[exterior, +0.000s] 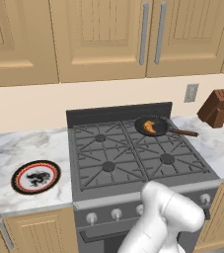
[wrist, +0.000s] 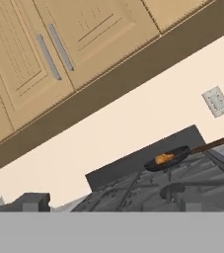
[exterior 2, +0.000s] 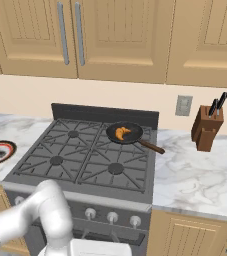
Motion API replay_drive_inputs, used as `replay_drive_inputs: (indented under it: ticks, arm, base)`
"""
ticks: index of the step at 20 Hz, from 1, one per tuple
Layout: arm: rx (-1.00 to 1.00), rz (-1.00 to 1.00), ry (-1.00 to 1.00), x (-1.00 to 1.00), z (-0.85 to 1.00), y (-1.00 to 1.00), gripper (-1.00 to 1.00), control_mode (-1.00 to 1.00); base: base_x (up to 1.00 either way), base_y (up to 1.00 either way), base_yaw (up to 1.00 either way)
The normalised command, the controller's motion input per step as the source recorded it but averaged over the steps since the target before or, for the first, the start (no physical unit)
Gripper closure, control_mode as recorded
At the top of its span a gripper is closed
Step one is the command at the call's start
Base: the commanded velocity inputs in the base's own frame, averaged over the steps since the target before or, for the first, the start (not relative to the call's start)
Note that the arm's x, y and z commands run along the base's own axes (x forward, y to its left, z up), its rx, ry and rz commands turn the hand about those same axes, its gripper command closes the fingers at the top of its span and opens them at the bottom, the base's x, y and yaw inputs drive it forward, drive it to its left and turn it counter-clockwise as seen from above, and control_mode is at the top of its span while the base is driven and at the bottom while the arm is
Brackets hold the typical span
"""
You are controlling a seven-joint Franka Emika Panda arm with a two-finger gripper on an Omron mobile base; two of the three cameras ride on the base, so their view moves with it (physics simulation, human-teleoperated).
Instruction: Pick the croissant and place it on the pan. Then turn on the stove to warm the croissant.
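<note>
A dark gray four-burner stove sits between marble bench sections under tan cabinets. The croissant, small and golden-orange, already lies inside the pan, a round black frying pan on the back right burner, its thin brown handle pointing right. A red-rimmed plate lies on the bench to the left, and a knife block stands to the right. The hand is low near the stove's front edge, its fingers spread wide and holding nothing. The pastry looks light, soft and flaky, easily crushed. What remains is probably a silver front knob: stiff and smooth, best pinched across its rim and twisted.
</note>
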Motion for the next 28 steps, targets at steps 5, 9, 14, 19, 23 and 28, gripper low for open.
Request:
replay_drive_inputs:
  ticks: [5,9,14,19,23,28]
  arm:
    - [0.0,0.0,-0.09,0.14,-0.17,0.01,-1.0,-1.0]
    - [0.0,0.0,-0.13,0.18,-0.3,0.07,-1.0,-1.0]
    - [0.0,0.0,-0.1,0.21,-0.34,0.01,-1.0,-1.0]
    - [0.0,0.0,-0.07,0.13,-0.2,-0.05,-1.0,-1.0]
    - [0.02,0.01,-0.06,0.12,-0.17,-0.08,-1.0,-1.0]
    - [0.02,0.01,-0.06,0.06,-0.16,-0.06,1.0,-1.0]
  base:
    - [0.0,0.0,0.0]
    - [0.0,0.0,0.0]
    - [0.0,0.0,0.0]
    - [0.0,0.0,0.0]
    - [0.0,0.0,0.0]
    - [0.0,0.0,0.0]
